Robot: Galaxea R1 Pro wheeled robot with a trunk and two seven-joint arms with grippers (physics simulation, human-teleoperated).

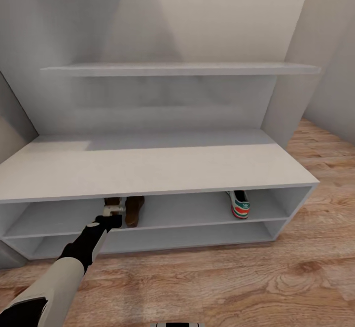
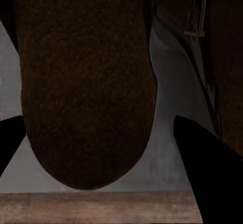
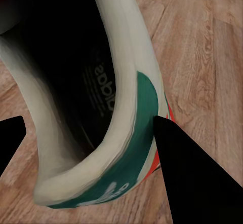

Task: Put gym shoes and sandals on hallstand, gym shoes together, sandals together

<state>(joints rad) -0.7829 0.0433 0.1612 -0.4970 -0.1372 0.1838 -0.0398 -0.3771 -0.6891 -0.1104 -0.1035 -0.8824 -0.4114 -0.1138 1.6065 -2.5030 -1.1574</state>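
1. Left pincer (image 1: 114, 214) is reaching into the hallstand (image 1: 148, 169) upper slot at its front edge, left of centre, fingers (image 2: 210, 178) straddling a sandal (image 2: 86, 82); grip contact: cannot tell.
2. Second sandal (image 1: 134, 209) is sitting just beside it.
3. Right pincer (image 3: 88, 148) is clamping one gym shoe (image 3: 121, 107) over the corridor floor (image 3: 202, 41).
4. Count: two sandals, two gym shoes; the other gym shoe (image 1: 239, 204) is occupying the upper slot's right part, open room between.

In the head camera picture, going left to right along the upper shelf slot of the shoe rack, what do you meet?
Left gripper reaching into the hallstand → brown sandal right beside it → a bare stretch of shelf → gym shoe, heel facing out.
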